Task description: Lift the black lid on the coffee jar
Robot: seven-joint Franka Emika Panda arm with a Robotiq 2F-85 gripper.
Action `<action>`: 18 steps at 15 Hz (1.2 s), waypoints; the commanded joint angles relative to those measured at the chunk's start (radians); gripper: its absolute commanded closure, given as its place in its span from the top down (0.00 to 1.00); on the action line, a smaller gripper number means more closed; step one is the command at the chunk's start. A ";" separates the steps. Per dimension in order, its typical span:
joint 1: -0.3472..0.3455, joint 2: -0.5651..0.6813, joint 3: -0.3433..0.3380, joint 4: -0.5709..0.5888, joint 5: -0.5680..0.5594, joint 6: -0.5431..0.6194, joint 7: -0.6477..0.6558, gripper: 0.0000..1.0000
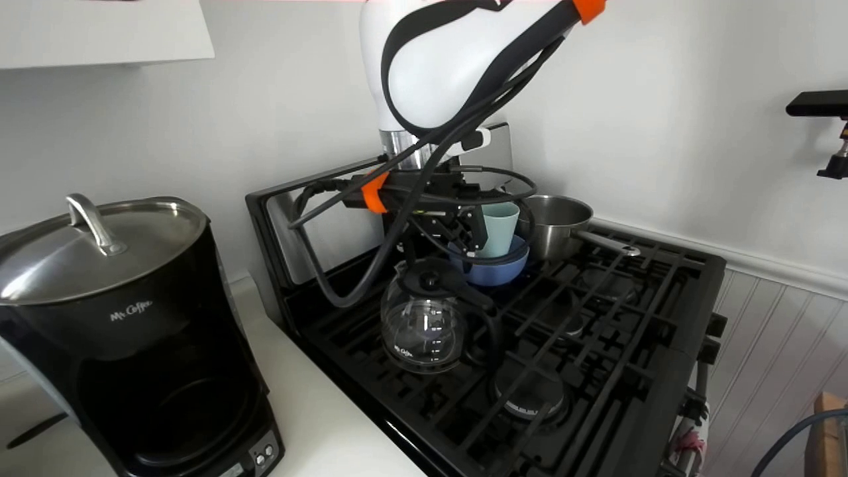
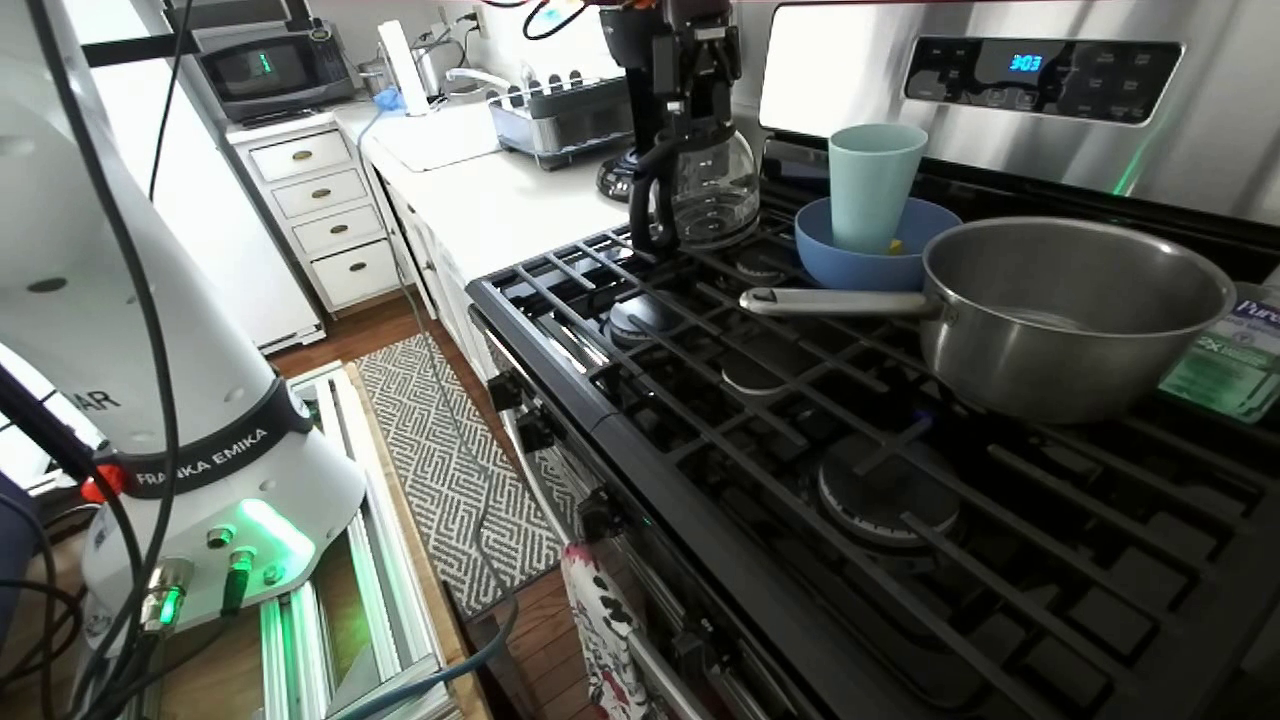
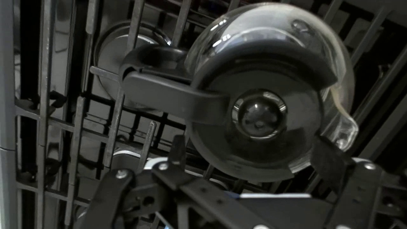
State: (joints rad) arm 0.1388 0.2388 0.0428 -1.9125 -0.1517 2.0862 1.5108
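White walls [image 1: 636, 119] back a surface [image 2: 620, 440] where a coffee jar [image 1: 424, 338] stands with its black lid [image 3: 259, 116] on; the claw [image 3: 248, 141] hangs spread wide above the jar, grasp and lift apparently yet to come.

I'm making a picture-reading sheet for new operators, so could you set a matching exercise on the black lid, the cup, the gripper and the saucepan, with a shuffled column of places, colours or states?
1. black lid
2. cup
3. gripper
4. saucepan

A. inside the blue bowl
B. silver-grey metal
C. on the coffee jar
D. jaws spread apart

Right pairs: 1-C, 2-A, 3-D, 4-B.
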 commanded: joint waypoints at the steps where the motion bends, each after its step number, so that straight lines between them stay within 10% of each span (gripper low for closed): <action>1: 0.029 0.051 -0.016 0.078 -0.025 -0.098 0.124 1.00; 18: 0.040 0.079 -0.002 0.139 -0.034 -0.175 0.191 1.00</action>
State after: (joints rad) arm 0.1688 0.2969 0.0396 -1.8152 -0.1937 1.9758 1.7194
